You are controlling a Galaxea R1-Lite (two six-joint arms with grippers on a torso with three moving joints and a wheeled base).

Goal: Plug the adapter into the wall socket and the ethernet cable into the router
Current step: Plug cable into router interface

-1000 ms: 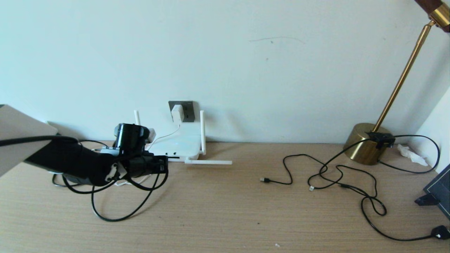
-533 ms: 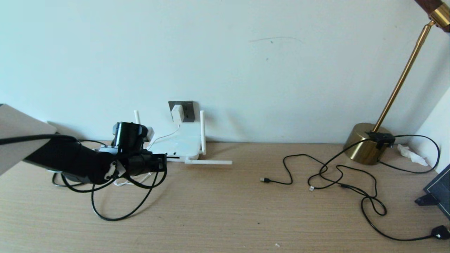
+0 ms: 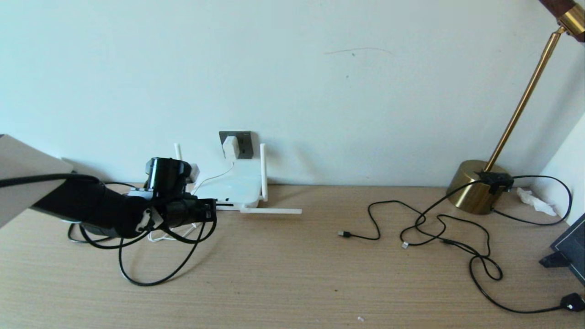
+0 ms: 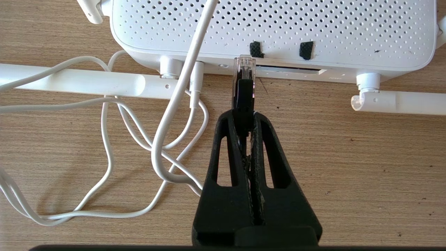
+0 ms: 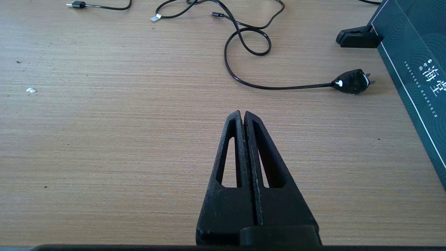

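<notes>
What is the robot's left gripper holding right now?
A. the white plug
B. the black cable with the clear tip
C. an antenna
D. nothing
B: the left gripper is shut on the ethernet cable, its clear tip right at the router edge.

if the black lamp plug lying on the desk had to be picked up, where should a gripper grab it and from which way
Grip the plug across its bulky black body, coming down from above. It lies flat on the desk with bare wood on both sides, so fingers can straddle it. Avoid the metal pins at one end and the thin cord at the other, which would slip.
</notes>
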